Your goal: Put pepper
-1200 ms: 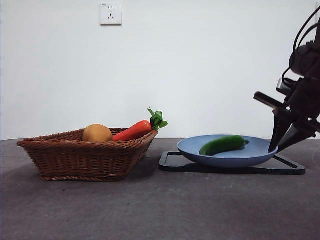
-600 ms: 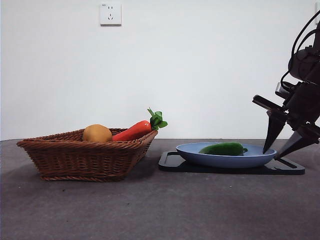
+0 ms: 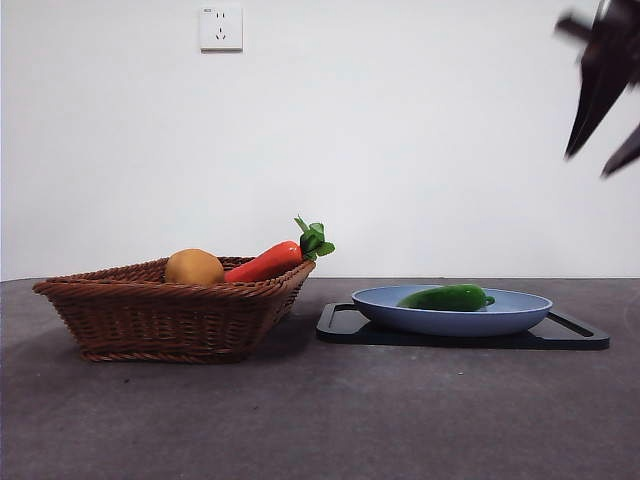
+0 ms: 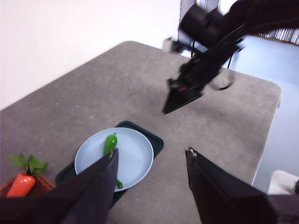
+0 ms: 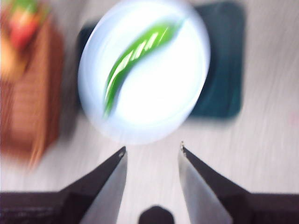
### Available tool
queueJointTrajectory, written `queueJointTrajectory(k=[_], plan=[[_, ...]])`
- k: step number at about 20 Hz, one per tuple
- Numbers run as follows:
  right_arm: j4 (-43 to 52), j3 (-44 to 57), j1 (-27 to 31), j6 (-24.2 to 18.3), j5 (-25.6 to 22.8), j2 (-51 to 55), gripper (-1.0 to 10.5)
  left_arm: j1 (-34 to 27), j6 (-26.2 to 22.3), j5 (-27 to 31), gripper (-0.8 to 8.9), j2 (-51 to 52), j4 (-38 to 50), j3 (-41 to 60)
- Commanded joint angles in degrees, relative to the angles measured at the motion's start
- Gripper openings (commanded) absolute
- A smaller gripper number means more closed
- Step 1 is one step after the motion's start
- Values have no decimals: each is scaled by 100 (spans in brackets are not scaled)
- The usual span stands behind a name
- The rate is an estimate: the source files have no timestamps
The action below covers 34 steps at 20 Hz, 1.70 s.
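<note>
The dark-green pepper [image 3: 445, 297] lies on the blue plate [image 3: 450, 318], which sits on a black tray [image 3: 340, 325]. My right gripper [image 3: 590, 165] is open and empty, high above the plate's right end. Its blurred wrist view looks down on the pepper [image 5: 135, 51] and the plate [image 5: 187, 93], with the gripper [image 5: 153, 147] spread. My left gripper [image 4: 152, 151] is open and empty, high over the table. Its view shows the pepper [image 4: 110, 143], the plate [image 4: 135, 158] and the right gripper [image 4: 180, 98].
A wicker basket [image 3: 170, 305] stands at the left and holds an orange-red carrot [image 3: 268, 262] with green leaves and a round yellow-brown fruit [image 3: 194, 267]. A wall socket [image 3: 221, 27] is on the white wall behind.
My right gripper has risen from beside the plate's right rim to the top right corner. The plate, tilted a second ago, lies flat with the pepper on it.
</note>
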<state>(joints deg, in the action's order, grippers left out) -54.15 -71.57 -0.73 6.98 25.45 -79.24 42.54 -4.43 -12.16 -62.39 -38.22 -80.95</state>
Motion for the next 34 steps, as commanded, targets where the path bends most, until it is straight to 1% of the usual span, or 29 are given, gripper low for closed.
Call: queueJointTrajectory(k=[1, 3, 6, 7, 9, 10, 12, 13, 14, 24, 25, 26, 28, 29, 31, 32, 34], plan=[[-942, -98, -236, -748, 17, 627, 192, 50, 37, 11, 258, -42, -83, -85], [-1537, -98, -457, -933, 17, 1196, 192, 50, 37, 9, 257, -42, -212, -85], [-1932, -98, -706, -966, 13, 1825, 191, 50, 37, 9, 240, -42, -409, -85], [-1996, -98, -769, -968, 15, 1987, 162, 50, 37, 9, 184, -42, -490, -85], [-2015, -98, -826, -1110, 13, 2192, 2, 50, 37, 9, 51, -42, -588, -85], [-2013, -98, -841, -1209, 17, 2262, 8, 50, 37, 9, -3, -42, -603, -85], [-1989, -98, -839, -1191, 13, 2312, 8, 50, 37, 9, 8, -42, -608, -85], [-1991, -98, -839, -1029, 15, 2312, 11, 50, 37, 9, 8, -42, -608, -85], [-1987, -98, -839, -981, 13, 2310, 11, 50, 35, 4, 8, -42, -612, -85], [-1978, -98, -828, -986, -9, 2302, 11, 50, 37, 4, 8, -42, -575, -85], [-1978, -98, -828, -986, -9, 2302, 11, 48, -15, 31, 8, -42, -562, -85], [-1978, -98, -828, -986, -11, 2302, 11, 4, -66, 271, 8, -39, -562, -85], [-1974, -98, -828, -986, -9, 2302, 11, -337, -96, 791, 8, 35, -323, -83], [-1974, -98, -828, -986, -9, 2302, 11, -658, -166, 896, 8, 90, -105, -76], [-1974, -98, -828, -986, -9, 2302, 11, -1338, -310, 837, 8, 376, 514, 155], [-1971, -98, -828, -986, -9, 2302, 11, -1657, -310, 686, 8, 636, 1029, 483], [-1967, -98, -828, -986, -11, 2302, 11, -2282, -310, 461, 8, 1318, 2260, 1495]])
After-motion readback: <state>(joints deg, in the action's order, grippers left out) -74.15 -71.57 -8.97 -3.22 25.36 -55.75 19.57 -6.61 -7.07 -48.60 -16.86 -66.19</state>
